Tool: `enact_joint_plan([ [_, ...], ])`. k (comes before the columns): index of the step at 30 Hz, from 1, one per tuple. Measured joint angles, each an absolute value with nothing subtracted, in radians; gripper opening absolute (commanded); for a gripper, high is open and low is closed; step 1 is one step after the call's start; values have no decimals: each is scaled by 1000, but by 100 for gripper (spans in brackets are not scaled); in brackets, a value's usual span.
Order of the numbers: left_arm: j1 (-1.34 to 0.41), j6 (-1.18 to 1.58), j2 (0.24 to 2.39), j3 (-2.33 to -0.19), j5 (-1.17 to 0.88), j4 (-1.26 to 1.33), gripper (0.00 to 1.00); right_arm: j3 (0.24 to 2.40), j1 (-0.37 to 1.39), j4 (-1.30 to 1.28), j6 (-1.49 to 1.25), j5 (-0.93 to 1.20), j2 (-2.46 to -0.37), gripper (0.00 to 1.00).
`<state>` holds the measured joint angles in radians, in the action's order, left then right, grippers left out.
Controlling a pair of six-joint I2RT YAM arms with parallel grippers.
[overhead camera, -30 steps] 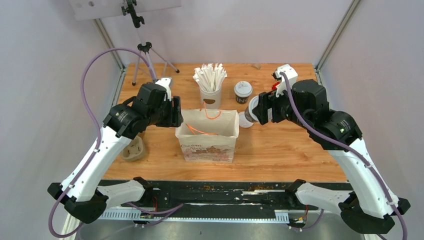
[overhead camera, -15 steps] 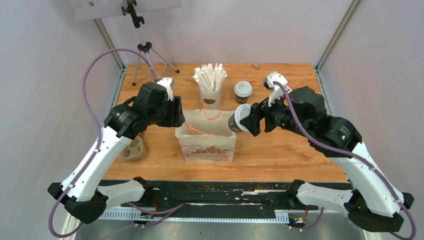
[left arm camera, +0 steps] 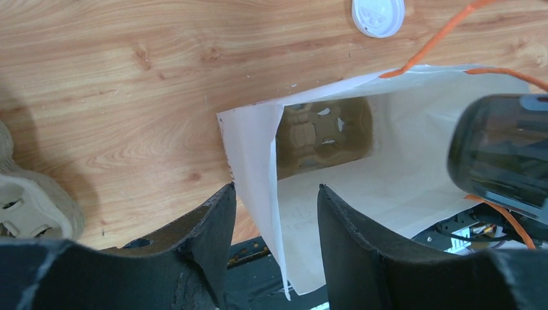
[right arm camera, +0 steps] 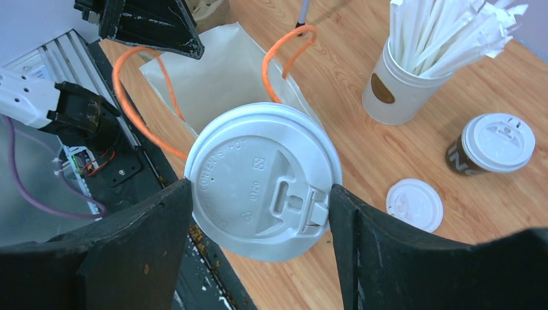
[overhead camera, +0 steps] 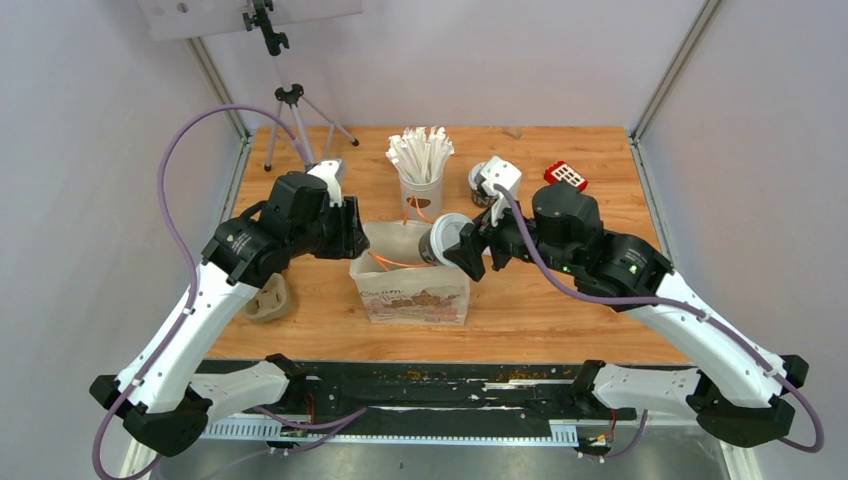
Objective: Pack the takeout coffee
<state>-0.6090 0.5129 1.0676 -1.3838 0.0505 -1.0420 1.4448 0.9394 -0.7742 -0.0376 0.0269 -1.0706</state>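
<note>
One takeout coffee cup (right arm camera: pixel 262 181), dark brown with a white lid, is tilted on its side in my right gripper (right arm camera: pixel 262 190), which is shut on it. It hangs over the open mouth of the white paper bag (overhead camera: pixel 415 290), near the bag's right rim. The second coffee cup (right arm camera: pixel 491 145) stands on the table behind, half hidden by my right wrist in the top view. My left gripper (left arm camera: pixel 275 188) is open, with the bag's left wall (left arm camera: pixel 255 148) hanging loose between its fingers. The held cup (left arm camera: pixel 501 155) shows dark at the right of the left wrist view.
A white cup of paper-wrapped sticks (overhead camera: pixel 421 170) stands behind the bag. A loose white lid (right arm camera: pixel 414 205) lies near the second cup. The beige pulp carrier (overhead camera: pixel 268 298) sits left of the bag. A small red object (overhead camera: pixel 565 175) and a tripod (overhead camera: pixel 290 100) are at the back.
My right arm has carried the cup leftward, from right of the bag to over its mouth, uncovering the red object. My left jaws have narrowed around the bag's wall.
</note>
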Motion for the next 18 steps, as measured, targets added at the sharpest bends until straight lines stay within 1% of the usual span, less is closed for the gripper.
enact_joint_plan([
  [5,-609,522,1068,-1383,52,-1055,57,1394,952,-691,35,31,-1100,66],
  [9,-609,523,1068,-1383,46,-1058,55,1404,962,-678,79,34,-1134,66],
  [12,-609,528,1069,-1383,34,-1057,52,1476,972,-706,97,33,-1180,66],
  [18,-609,530,1069,-1383,27,-1053,52,1604,991,-737,111,32,-1211,67],
])
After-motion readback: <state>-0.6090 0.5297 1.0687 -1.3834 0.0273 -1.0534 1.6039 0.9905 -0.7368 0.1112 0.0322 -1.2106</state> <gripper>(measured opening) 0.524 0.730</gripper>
